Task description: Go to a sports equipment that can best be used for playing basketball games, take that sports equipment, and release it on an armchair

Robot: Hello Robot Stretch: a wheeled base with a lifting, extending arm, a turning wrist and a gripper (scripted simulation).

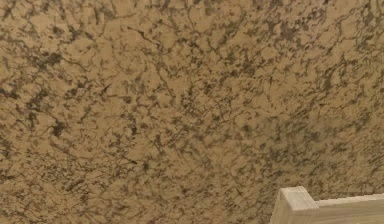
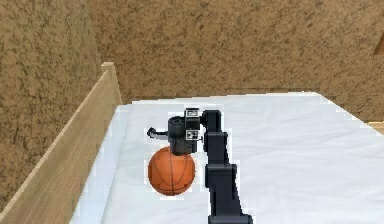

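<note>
Arm side view: round orange basketball (image 2: pixel 171 172), dark seams, shows against a smooth white mattress (image 2: pixel 300 130), just left of the dark square arm (image 2: pixel 222 175). The gripper (image 2: pixel 155 131) is right above it in the picture, and I can't tell the fingers' state or whether they hold anything. A pale wooden rail (image 2: pixel 75 140) edges the left and white surface stretches right. In the forward view, a mottled brown wall (image 1: pixel 150 100) stands ahead.

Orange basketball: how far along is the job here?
Done: the approach; the round orange basketball is right by the dark arm, against the flat white surface. In hand: the take; the end effector is at the ball, but I cannot tell whether it holds it. Left: carrying it to an armchair and releasing it there.
</note>
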